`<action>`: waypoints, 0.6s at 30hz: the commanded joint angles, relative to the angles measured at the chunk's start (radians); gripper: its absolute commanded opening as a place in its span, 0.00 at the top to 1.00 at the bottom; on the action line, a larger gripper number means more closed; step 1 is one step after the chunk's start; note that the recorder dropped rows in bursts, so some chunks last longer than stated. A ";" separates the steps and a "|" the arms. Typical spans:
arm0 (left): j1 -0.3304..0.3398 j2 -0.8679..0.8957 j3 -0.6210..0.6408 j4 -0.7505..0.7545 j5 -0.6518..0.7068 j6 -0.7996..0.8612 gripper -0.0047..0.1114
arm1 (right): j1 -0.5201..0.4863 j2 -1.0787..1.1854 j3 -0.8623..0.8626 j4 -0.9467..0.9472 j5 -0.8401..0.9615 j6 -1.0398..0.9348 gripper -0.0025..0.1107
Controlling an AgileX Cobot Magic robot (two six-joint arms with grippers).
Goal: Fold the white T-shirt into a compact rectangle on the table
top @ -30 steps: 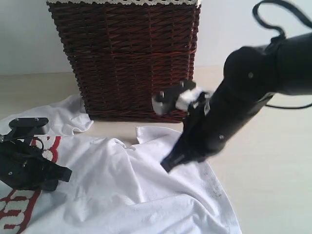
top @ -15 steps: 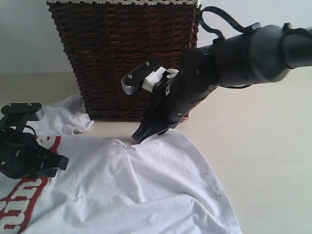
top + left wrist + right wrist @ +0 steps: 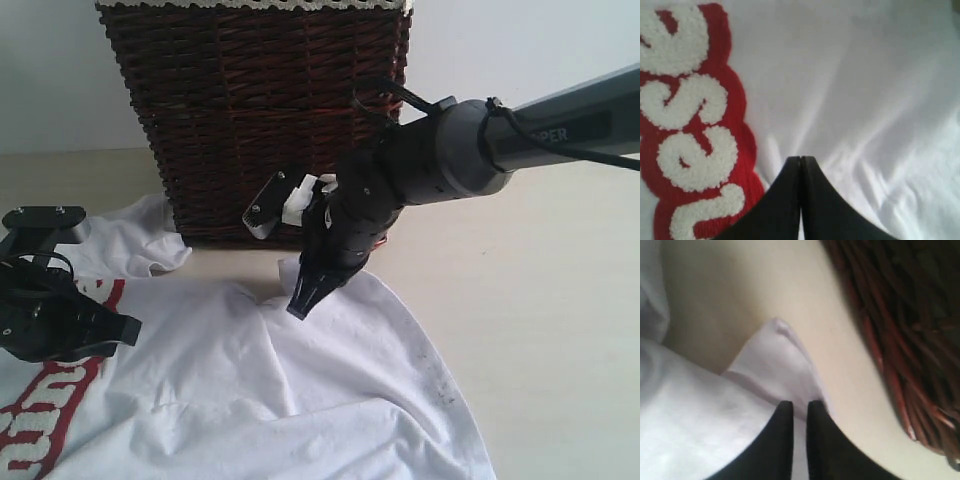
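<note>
White cotton T-shirt (image 3: 300, 400) lies spread out and wrinkly on the wide, pale cream worktop (image 3: 560, 330), at the near left. Right behind it stands a big dark brown wicker basket (image 3: 260, 110) with a white lace rim (image 3: 250, 4). One bit of the shirt lies at the basket's foot. The black right arm (image 3: 440, 165) reaches across in front of the basket. Its grey tube has white print (image 3: 562, 133) that ends in "PER".

The right pincer (image 3: 298, 306) points down at a small flap on the shirt's far edge. Its jaws are almost together with a thin gap. I cannot tell if any cloth is nipped.

The left pincer (image 3: 800, 159) is closed tight with nothing in it. It is just over the cloth, beside fuzzy white letters edged in red (image 3: 695, 145). I cannot read the word.
</note>
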 commanded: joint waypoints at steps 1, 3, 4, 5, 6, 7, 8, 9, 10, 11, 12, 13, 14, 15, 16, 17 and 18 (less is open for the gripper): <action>0.003 -0.007 0.006 -0.010 -0.009 0.006 0.96 | 0.001 0.017 -0.012 -0.265 -0.026 0.208 0.98; 0.003 -0.007 0.010 -0.010 -0.011 0.006 0.96 | 0.001 0.033 -0.012 -0.371 -0.005 0.313 0.98; 0.003 -0.007 0.017 -0.010 -0.020 0.008 0.96 | 0.001 0.037 -0.012 -0.434 0.017 0.377 0.98; 0.003 -0.007 0.024 -0.010 -0.027 0.008 0.96 | -0.001 0.039 -0.012 -0.489 0.047 0.437 0.98; 0.003 -0.007 0.030 -0.010 -0.036 0.008 0.96 | -0.003 0.039 -0.012 -0.523 0.075 0.489 0.98; 0.003 -0.007 0.035 -0.010 -0.041 0.008 0.96 | -0.007 0.039 -0.012 -0.531 0.089 0.498 0.98; 0.003 -0.007 0.039 -0.010 -0.051 0.008 0.96 | -0.010 0.031 -0.009 -0.528 0.101 0.491 0.98; 0.003 -0.007 0.042 -0.010 -0.056 0.008 0.96 | -0.013 0.023 -0.005 -0.523 0.105 0.491 0.98; 0.003 -0.007 0.042 -0.010 -0.056 0.008 0.96 | -0.017 0.017 0.000 -0.520 0.115 0.491 0.98; 0.003 -0.007 0.042 -0.010 -0.056 0.008 0.96 | -0.018 0.009 0.002 -0.518 0.125 0.493 0.98; 0.003 -0.007 0.042 -0.010 -0.056 0.008 0.96 | -0.019 0.003 0.008 -0.516 0.140 0.495 0.98; 0.003 -0.007 0.042 -0.010 -0.056 0.008 0.96 | -0.024 -0.004 0.013 -0.516 0.144 0.495 0.98; 0.003 -0.005 0.042 -0.010 -0.056 0.008 0.96 | -0.029 -0.014 0.023 -0.516 0.151 0.495 0.98; 0.003 -0.003 0.044 -0.010 -0.056 0.008 0.96 | -0.037 -0.029 0.035 -0.516 0.150 0.495 0.98; 0.003 -0.001 0.048 -0.010 -0.062 0.008 0.96 | -0.047 -0.039 0.046 -0.516 0.150 0.500 0.98; 0.003 0.003 0.058 -0.008 -0.068 0.008 0.96 | -0.061 -0.050 0.062 -0.516 0.150 0.508 0.98; 0.003 0.008 0.067 -0.008 -0.077 0.008 0.96 | -0.078 -0.060 0.080 -0.516 0.150 0.517 0.98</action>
